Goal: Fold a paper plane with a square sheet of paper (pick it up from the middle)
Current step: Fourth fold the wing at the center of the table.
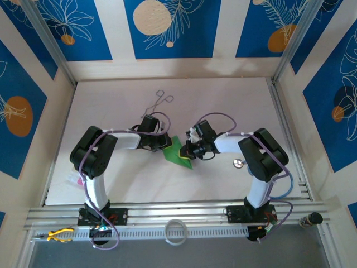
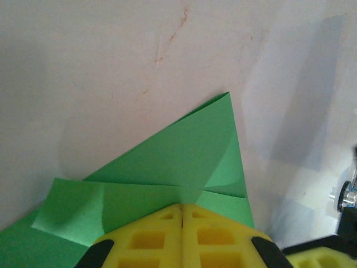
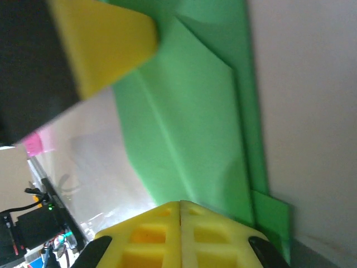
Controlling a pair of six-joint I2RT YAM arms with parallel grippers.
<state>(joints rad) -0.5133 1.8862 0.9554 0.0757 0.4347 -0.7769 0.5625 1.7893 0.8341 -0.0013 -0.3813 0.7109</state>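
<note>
- The green paper [image 1: 179, 152], partly folded into a pointed shape, is lying on the table [image 1: 111, 111] between both arms.
- The left gripper [image 2: 182, 207], fingers pressed together, is bearing on a fold, probably pinning it.
- The right gripper [image 3: 180, 204], likewise closed, is meeting the opposite edge, probably flattening a crease.

Left wrist view. You see the left gripper [image 2: 182, 207] at the bottom edge, its yellow jaws pressed together and its tip meeting the green sheet of paper [image 2: 189, 148]. The sheet lies folded on the white table [image 2: 100, 72], one sharp corner pointing away.
</note>
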